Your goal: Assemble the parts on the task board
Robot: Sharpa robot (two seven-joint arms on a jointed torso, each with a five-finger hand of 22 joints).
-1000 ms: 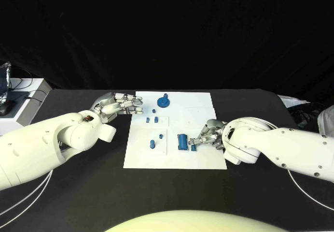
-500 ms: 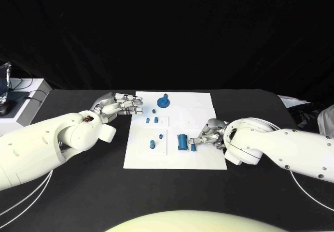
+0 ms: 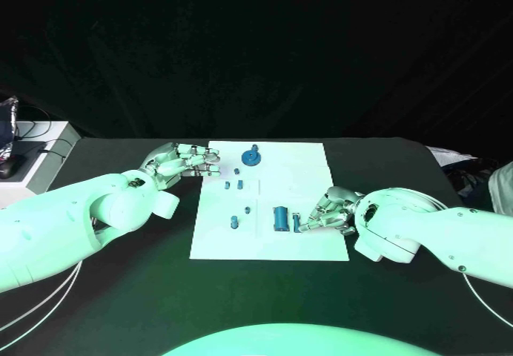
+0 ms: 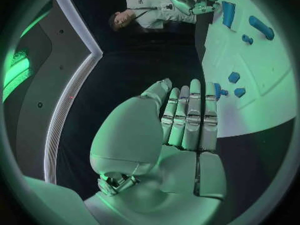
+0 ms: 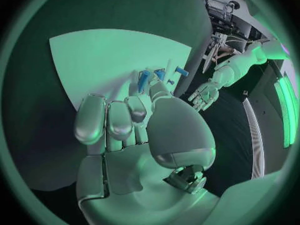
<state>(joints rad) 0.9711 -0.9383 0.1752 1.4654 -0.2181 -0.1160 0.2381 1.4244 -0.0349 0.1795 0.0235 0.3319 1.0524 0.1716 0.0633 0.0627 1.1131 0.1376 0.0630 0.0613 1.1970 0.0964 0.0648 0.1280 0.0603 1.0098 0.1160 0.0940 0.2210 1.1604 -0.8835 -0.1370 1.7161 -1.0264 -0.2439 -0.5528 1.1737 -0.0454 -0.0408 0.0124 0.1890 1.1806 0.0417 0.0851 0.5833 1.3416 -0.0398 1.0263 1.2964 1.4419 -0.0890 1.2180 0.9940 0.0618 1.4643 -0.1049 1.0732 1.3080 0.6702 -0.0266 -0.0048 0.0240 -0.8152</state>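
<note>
White rectangular task board (image 3: 288, 167) lay flat mid-table on black table (image 3: 128, 282). Small blue plastic parts on it: round wheel-like piece (image 3: 251, 156) near far edge, small pegs (image 3: 239, 183) mid-board, tall blue cylinder (image 3: 280, 217) near front right. Right hand (image 3: 328, 215) at board's right edge just beside cylinder, fingers curled together; hold on anything could not be told. Left hand (image 3: 181, 162) at board's far-left edge, fingers straight, pressed side by side, holding nothing.
</note>
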